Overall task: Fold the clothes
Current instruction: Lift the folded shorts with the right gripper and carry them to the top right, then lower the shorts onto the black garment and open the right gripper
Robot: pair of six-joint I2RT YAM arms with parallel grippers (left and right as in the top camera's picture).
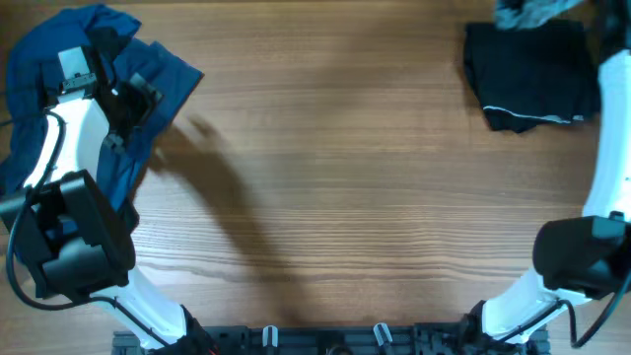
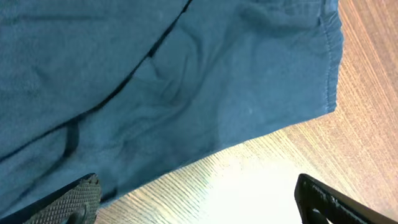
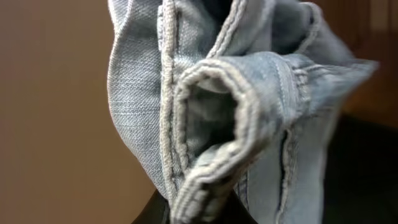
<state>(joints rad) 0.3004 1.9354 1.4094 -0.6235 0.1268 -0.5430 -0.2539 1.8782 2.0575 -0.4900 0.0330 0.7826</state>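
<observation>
The dark navy-blue garment (image 1: 148,84) lies crumpled at the table's far left, and fills most of the left wrist view (image 2: 155,87). My left gripper (image 2: 199,199) is open just above its edge, with bare wood between the fingers. The light-wash denim shorts (image 3: 236,106) hang bunched close before the right wrist camera, and my right gripper (image 3: 205,208) is shut on them. In the overhead view only a bit of the denim (image 1: 527,12) shows at the far right edge, above the folded black garment (image 1: 532,74).
The wooden table (image 1: 345,177) stretches between the two arms. The left arm's base (image 1: 223,338) stands at the near left, the right arm's base (image 1: 582,256) at the near right.
</observation>
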